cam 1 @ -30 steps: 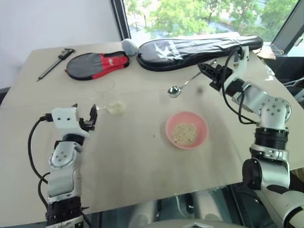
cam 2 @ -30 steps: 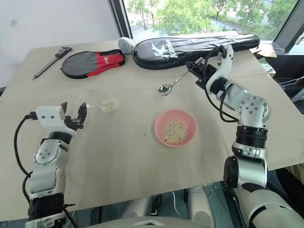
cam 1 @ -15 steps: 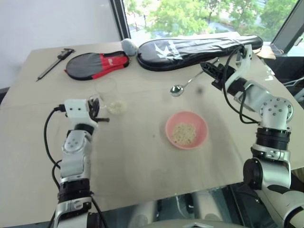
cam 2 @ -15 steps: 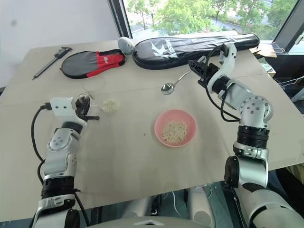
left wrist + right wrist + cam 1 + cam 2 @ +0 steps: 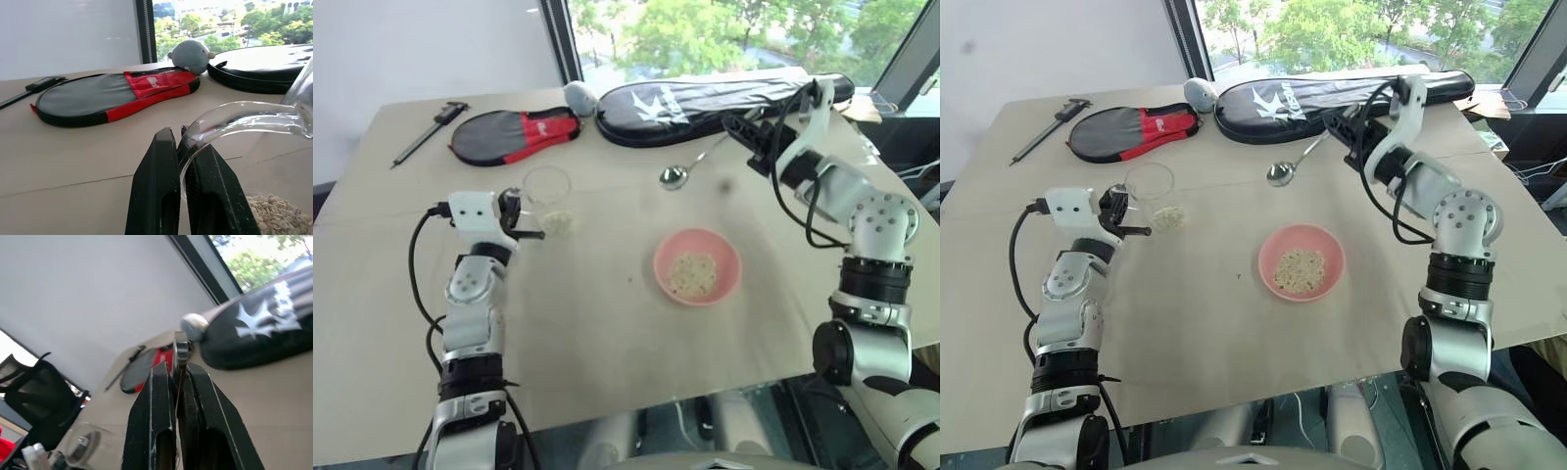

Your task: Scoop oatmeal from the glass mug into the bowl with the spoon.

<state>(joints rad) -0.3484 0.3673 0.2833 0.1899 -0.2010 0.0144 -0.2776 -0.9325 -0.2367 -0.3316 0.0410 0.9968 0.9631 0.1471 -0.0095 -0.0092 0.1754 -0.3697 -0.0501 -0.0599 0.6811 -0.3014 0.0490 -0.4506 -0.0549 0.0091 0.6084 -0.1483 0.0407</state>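
Left end effector (image 5: 182, 147): fingers pressed together on the handle of the glass mug (image 5: 548, 186), pinching it. A second ago they stood spread, short of the mug. Mug is clear and thin-walled, upright on the tabletop (image 5: 578, 323), left of centre. A small loose heap of pale oatmeal (image 5: 559, 221) shows just in front of it; whether inside the glass or on the tabletop, cannot tell from the head views. The wrist view shows flakes seen through the glass wall.

Centre: pink bowl (image 5: 697, 267), round and shallow, holds a layer of oat flakes. Same place as before.

Right end effector (image 5: 745, 132): fingers clamped on the handle end of the spoon (image 5: 674, 177), shiny silver, its small oval bowl hanging low toward the left, above the tabletop. The end effector sits higher than a second ago, spoon with it.
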